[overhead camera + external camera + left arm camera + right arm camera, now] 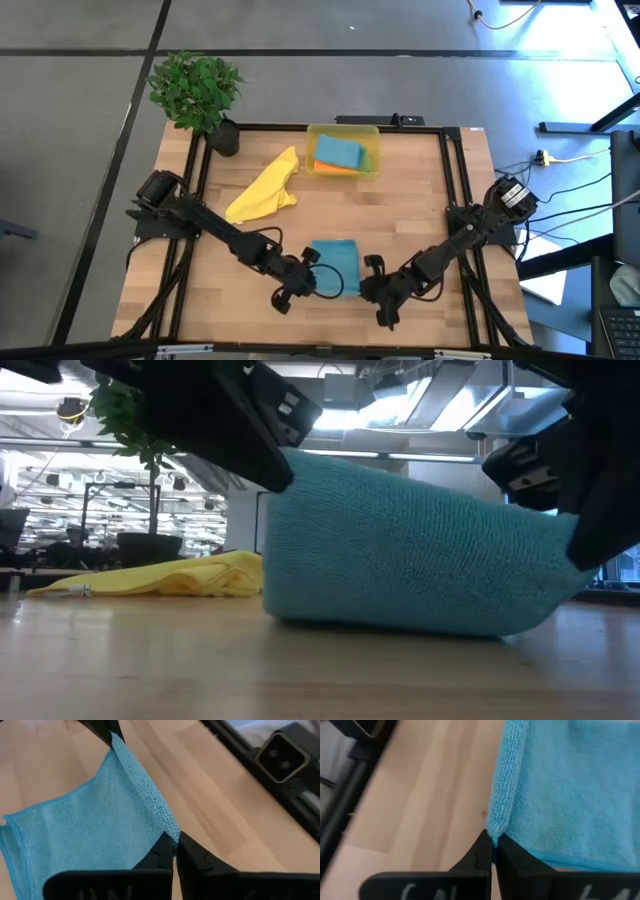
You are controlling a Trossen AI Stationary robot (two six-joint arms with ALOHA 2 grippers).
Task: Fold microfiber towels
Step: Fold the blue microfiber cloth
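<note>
Wooden table [420,200] carried everything. Left arm came in from the table's left edge, right arm from its right, both meeting at the near-centre. Potted plant [197,95] stood at the far-left corner. Translucent yellow bin [372,135] sat far-centre, with a teal towel [337,151] on top of an orange towel [340,170] inside it. Yellow towel [265,188] lay crumpled between plant and bin, flat on the wood. Teal-blue towel [336,263] was at near-centre, its near edge lifted off the table while the far part rested on the wood. Left gripper [174,851] was clamped tight on that towel's near-left corner. Right gripper [493,841] was pinched closed on its near-right corner. Low view showed the cloth hanging taut between the two grips.
</note>
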